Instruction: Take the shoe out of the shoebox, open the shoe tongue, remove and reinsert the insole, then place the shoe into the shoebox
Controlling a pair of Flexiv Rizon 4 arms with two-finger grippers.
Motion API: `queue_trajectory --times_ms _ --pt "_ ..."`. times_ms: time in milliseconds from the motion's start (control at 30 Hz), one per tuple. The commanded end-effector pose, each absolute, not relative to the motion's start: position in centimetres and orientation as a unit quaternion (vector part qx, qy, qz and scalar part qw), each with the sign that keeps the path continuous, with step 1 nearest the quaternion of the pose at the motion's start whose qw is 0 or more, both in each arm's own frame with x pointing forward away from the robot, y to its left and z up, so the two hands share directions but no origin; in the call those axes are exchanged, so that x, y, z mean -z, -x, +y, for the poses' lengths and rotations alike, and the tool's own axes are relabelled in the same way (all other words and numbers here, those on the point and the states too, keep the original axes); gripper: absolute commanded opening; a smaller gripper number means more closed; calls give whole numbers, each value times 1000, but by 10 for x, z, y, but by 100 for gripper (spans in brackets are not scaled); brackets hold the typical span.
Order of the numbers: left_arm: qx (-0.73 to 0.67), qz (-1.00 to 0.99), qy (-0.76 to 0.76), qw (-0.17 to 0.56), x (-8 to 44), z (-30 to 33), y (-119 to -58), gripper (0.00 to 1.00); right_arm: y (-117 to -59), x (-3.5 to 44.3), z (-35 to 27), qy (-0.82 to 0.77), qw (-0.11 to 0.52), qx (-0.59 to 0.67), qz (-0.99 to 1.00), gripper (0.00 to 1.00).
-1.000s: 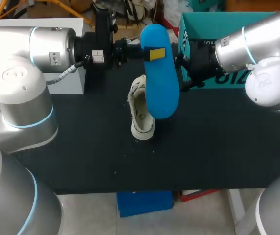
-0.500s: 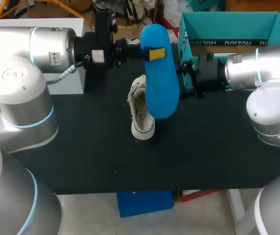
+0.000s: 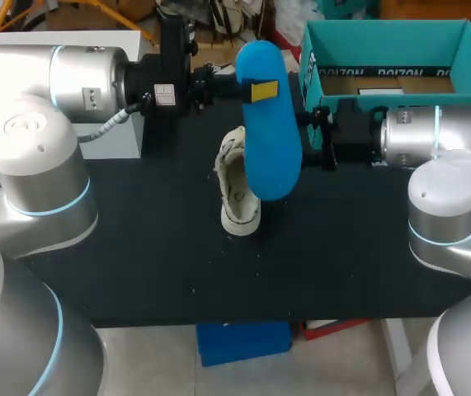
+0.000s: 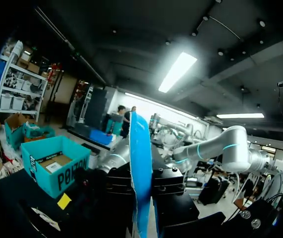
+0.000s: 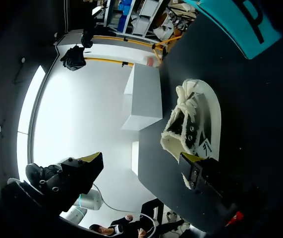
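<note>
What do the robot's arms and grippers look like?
The left arm and right arm are fat silver tubes with round joints and light blue rings. A ribbed grey cable runs along the left one. The left gripper and right gripper are black and boxy with yellow fingertips.

The left pincer (image 4: 142, 196) clamps the blue insole (image 4: 139, 148) edge-on.

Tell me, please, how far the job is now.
Done: the shoe lies on the table, outside the shoebox, with the insole out. In hand: the left gripper holds the insole up; the right gripper is open. Left: reinsert the insole, box the shoe.
</note>
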State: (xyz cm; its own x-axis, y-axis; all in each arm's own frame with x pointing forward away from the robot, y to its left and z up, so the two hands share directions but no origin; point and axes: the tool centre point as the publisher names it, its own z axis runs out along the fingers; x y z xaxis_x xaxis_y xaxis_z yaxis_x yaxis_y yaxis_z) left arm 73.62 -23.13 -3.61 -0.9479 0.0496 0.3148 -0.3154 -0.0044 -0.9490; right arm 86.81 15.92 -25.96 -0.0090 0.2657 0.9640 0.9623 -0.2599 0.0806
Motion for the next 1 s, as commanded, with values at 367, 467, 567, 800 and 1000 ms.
queue_trajectory --times_ms 367,467,567,800,1000 --pt "-703 -693 -97 128 37 -234 -736 0 -868 258 159 582 367 548 -475 100" --pt "-701 -703 -79 90 38 -236 -736 0 -868 258 159 582 367 548 -475 100" --pt "-690 -724 -3 -7 42 -239 -732 0 -868 258 159 582 367 548 -475 100" --pt "-652 -722 150 -176 66 -238 -717 0 -868 258 159 582 367 548 -475 100" --pt "-601 -729 243 -220 94 -237 -703 0 -868 258 159 582 367 548 -475 100"
